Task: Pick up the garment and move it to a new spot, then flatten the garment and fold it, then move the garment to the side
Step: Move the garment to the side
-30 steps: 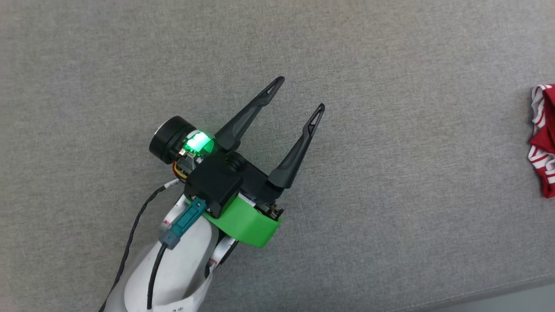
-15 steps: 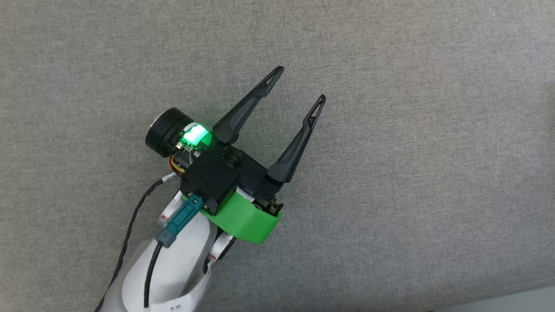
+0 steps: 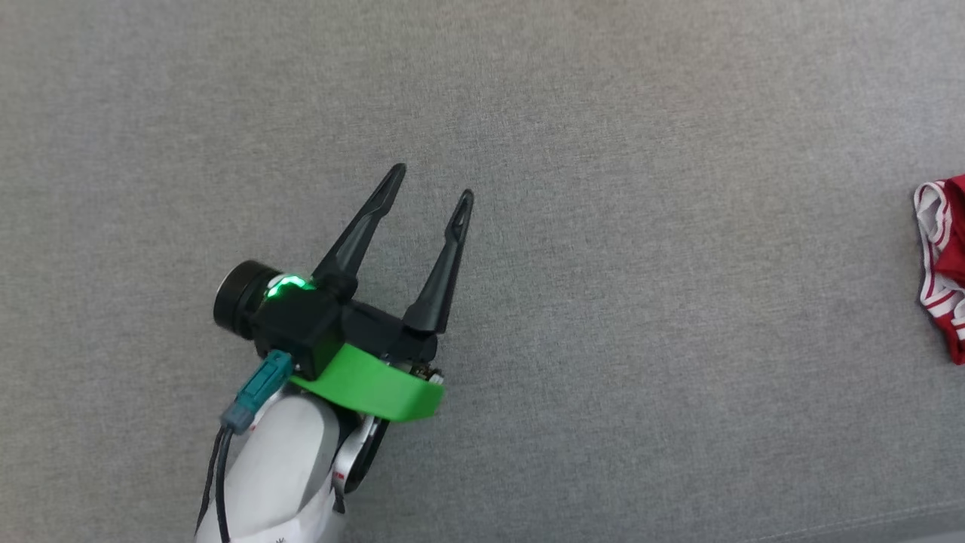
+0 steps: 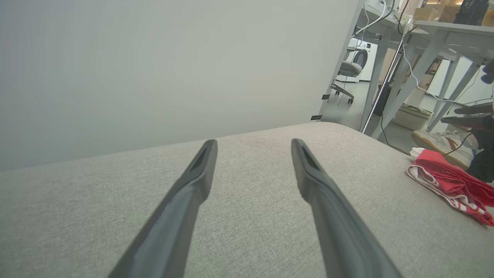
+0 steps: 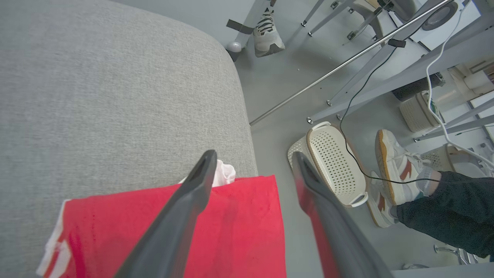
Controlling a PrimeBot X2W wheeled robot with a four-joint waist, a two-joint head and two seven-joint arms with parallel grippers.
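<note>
We see the left gripper (image 3: 433,181) spread wide over the grey cushion (image 3: 603,113). The right gripper (image 5: 253,153), likewise wide, hovers above the folded garment (image 5: 231,227) at the cushion's right edge. The forearm (image 3: 279,467) print is unreadable.

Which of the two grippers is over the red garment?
The right gripper, open over the garment; the left gripper hangs over the grey cushion, away from it.

garment (image 3: 947,256) mostly beyond head view's edge
</note>
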